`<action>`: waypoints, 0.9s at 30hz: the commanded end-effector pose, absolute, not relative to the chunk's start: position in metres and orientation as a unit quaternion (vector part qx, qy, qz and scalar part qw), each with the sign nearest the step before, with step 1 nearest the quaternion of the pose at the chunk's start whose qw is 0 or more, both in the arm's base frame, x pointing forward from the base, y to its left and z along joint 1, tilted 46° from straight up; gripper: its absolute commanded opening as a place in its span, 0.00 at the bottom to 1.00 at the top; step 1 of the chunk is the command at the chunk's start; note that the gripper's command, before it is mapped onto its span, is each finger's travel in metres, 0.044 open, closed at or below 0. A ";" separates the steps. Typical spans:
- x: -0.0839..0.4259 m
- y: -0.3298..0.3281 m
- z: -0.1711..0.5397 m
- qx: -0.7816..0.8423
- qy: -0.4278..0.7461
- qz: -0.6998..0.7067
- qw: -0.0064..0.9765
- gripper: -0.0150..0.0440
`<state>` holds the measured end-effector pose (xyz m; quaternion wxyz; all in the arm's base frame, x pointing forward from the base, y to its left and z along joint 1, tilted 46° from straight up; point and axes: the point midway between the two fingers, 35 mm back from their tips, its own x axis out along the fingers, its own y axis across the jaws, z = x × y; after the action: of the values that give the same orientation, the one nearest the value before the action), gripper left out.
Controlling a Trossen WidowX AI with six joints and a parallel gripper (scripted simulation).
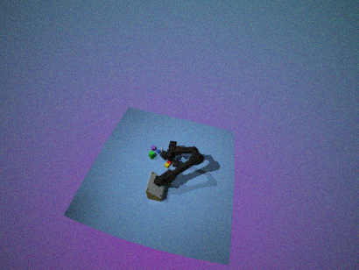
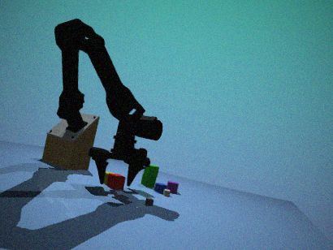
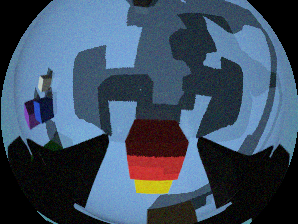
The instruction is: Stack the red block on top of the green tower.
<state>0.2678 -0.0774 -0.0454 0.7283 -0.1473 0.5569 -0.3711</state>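
The red block point(image 1: 169, 162) point(image 2: 116, 182) point(image 3: 155, 166) sits on the table top, right beside the yellow block point(image 1: 167, 165) point(image 2: 106, 178) point(image 3: 153, 186). My gripper point(image 2: 115, 184) point(image 3: 153, 141) is open, pointing down, with its fingertips low on either side of the red block. Nothing is held; a gap shows on both sides of the red block in the wrist view. The green tower point(image 1: 152, 154) point(image 2: 150, 176) stands upright a short way off, beyond one finger; in the wrist view only a dark green bit point(image 3: 54, 145) shows above that finger.
A blue block point(image 1: 158, 151) point(image 2: 161, 187) point(image 3: 44, 110), a purple block point(image 1: 153, 148) point(image 2: 173, 187) point(image 3: 30, 114) and a small pale block point(image 2: 166, 193) point(image 3: 45, 83) lie near the green tower. A small dark block point(image 2: 149, 201) lies farther out. The arm's wooden base point(image 1: 155, 188) point(image 2: 67, 152) stands behind the yellow block.
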 end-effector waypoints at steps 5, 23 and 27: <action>0.268 -0.078 -0.045 -0.150 0.557 -0.371 0.728 0.78; 0.267 -0.066 -0.035 -0.149 0.557 -0.370 0.728 0.25; 0.265 -0.053 -0.022 -0.149 0.558 -0.370 0.728 0.25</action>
<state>0.2627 -0.0620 -0.0314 0.7236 -0.1525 0.5624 -0.3699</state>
